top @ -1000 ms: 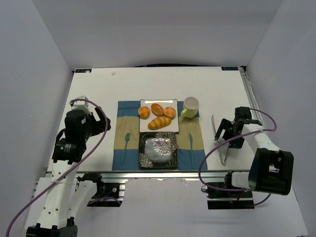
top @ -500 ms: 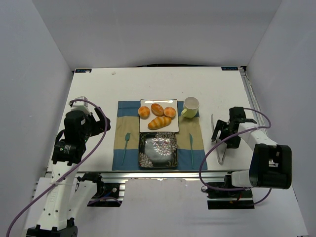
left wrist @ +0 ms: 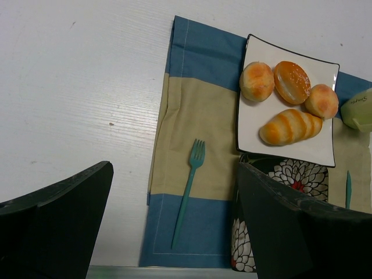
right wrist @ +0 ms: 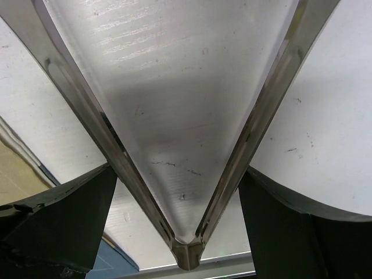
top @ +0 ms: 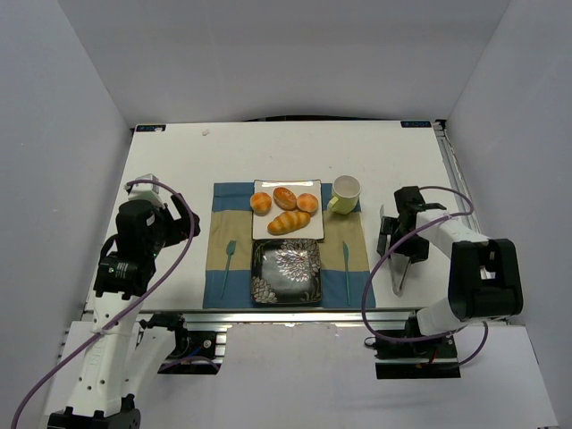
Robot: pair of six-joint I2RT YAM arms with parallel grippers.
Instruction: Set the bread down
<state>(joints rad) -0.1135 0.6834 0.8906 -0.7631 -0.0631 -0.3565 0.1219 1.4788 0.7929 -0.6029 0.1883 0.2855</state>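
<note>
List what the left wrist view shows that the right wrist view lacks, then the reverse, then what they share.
Left wrist only: the bread with three other rolls on the white plate, and a teal fork. Right wrist only: metal tongs close up, straddled by the open right gripper. Both: the white table and the placemat.

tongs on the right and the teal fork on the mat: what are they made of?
Tongs: metal, likely steel, given the grey, shiny arms with bright edges. Fork: probably plastic, with a flat, even teal colour and no glint, though the look alone can't confirm it.
</note>
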